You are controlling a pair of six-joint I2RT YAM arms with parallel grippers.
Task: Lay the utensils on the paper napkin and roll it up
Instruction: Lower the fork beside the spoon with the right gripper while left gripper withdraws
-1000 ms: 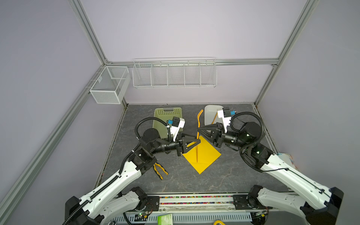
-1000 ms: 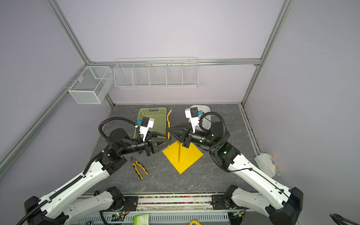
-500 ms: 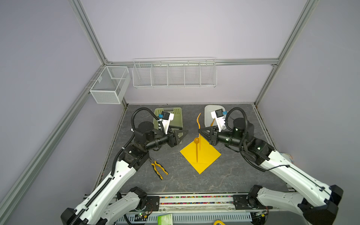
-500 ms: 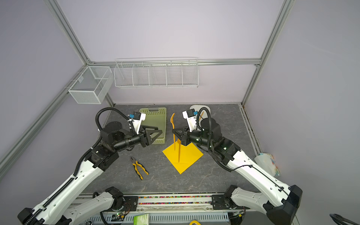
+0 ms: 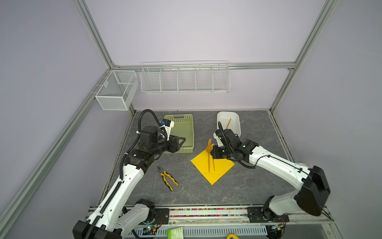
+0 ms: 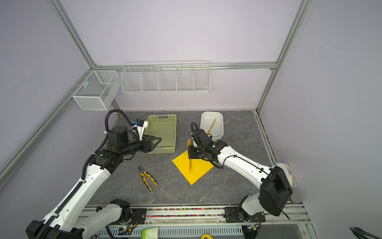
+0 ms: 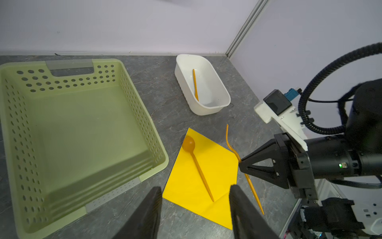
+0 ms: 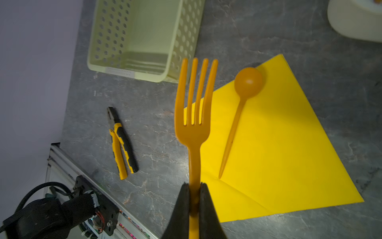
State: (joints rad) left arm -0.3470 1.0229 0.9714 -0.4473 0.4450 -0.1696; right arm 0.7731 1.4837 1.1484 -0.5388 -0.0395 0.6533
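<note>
The yellow paper napkin (image 5: 217, 171) (image 6: 196, 172) lies flat as a diamond at mid-table. An orange spoon (image 7: 198, 165) (image 8: 237, 122) rests on it, bowl at the far corner. My right gripper (image 8: 194, 186) (image 5: 214, 153) (image 6: 191, 154) is shut on the handle of an orange fork (image 8: 194, 124) (image 7: 233, 149). It holds the fork tilted above the napkin's far side, tines up. I cannot tell whether the fork's handle tip touches anything. My left gripper (image 7: 194, 190) (image 5: 183, 141) (image 6: 158, 140) is open and empty, left of the napkin, over the basket's near right corner.
A pale green perforated basket (image 5: 192, 132) (image 7: 128, 82) stands at the back left. A white tub (image 5: 237, 128) (image 7: 223, 95) at the back holds a thin orange piece (image 7: 195, 84). Yellow-and-black pliers (image 5: 168, 179) (image 8: 122, 144) lie left of the napkin. Wire baskets (image 5: 185, 78) hang on the walls.
My left gripper has opened wider and drawn back left, off the napkin towards the basket. My right gripper has come nearer over the napkin with the fork.
</note>
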